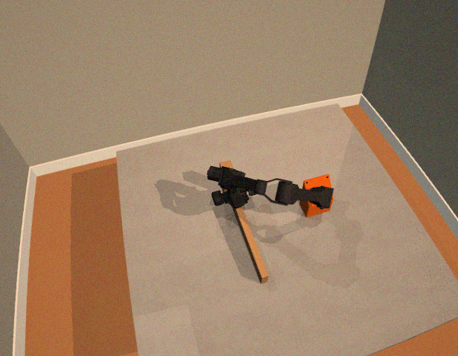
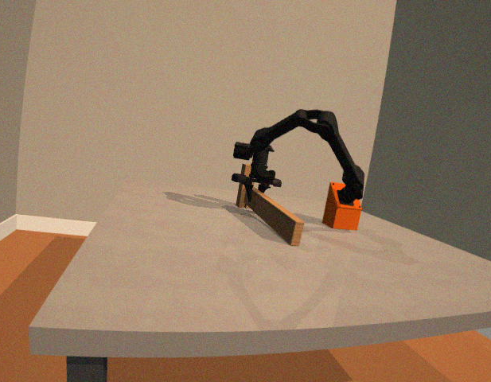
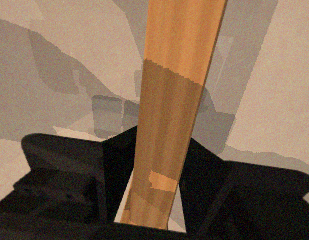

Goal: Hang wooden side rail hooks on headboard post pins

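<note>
The gripper (image 2: 253, 187) is clenched on the wooden side rail (image 2: 276, 217) near its raised end, beside the headboard post (image 2: 243, 182); the rail's far end rests on the worktop (image 2: 175, 263).
</note>
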You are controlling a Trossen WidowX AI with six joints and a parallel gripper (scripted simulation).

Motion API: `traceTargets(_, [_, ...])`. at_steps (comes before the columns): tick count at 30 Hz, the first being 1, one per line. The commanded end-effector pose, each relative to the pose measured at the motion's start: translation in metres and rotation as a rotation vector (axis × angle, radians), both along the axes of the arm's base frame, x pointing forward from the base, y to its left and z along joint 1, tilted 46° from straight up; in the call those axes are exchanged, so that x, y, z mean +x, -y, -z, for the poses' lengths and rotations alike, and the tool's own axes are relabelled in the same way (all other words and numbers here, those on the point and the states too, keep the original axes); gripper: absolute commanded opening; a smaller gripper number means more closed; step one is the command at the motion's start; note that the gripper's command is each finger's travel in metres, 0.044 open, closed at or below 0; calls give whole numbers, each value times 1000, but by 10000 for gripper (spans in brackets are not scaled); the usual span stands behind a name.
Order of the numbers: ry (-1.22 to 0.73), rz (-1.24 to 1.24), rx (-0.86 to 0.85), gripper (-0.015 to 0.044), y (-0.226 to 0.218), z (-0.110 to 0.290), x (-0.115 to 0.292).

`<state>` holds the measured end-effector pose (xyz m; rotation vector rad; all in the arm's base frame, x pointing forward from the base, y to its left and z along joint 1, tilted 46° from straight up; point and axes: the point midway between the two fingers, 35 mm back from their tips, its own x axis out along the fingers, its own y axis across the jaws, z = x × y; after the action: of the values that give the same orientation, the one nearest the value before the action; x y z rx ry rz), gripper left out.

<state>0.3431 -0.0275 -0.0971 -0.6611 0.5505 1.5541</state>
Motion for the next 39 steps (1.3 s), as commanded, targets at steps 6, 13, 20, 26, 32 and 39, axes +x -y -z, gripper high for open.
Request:
traceTargets(6, [7, 2, -11, 0, 5, 1, 1])
traceTargets(13, [7, 2, -11, 0, 6, 1, 1])
traceTargets(20, [7, 2, -11, 0, 7, 1, 2])
traceTargets(26, [7, 2, -11, 0, 7, 2, 1])
traceTargets(32, [7, 2, -11, 0, 7, 3, 1])
traceTargets(39, [7, 2, -11, 0, 8, 3, 2])
